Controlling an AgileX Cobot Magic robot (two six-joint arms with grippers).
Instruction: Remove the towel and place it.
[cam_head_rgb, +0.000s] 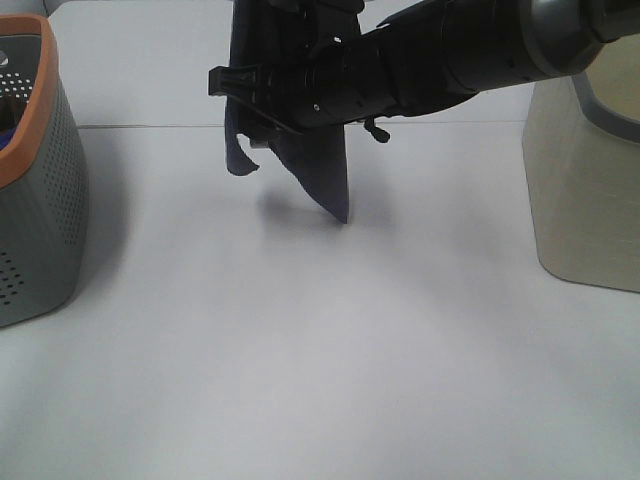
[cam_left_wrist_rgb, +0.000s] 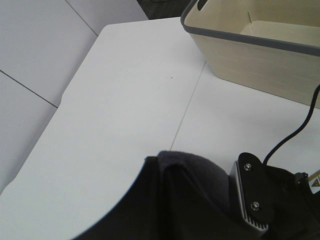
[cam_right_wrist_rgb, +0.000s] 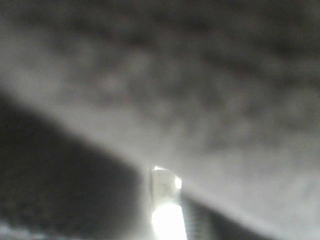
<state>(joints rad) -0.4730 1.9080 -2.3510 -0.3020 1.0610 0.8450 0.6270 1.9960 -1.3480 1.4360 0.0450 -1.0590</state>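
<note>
The towel (cam_head_rgb: 320, 170) hangs above the table (cam_head_rgb: 300, 350), apparently pinched in the narrow right gripper (cam_head_rgb: 224, 80). Cloth hides the left gripper (cam_left_wrist_rgb: 250, 197), so I cannot tell its opening. A weak pinch may let the towel slip and land crumpled.

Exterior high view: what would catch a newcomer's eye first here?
The dark towel hangs in mid-air above the white table, near the middle of the view, under the black arm that reaches in from the right. On either side of it stand a grey perforated basket with an orange rim at the left edge and a beige basket at the right edge.
</note>
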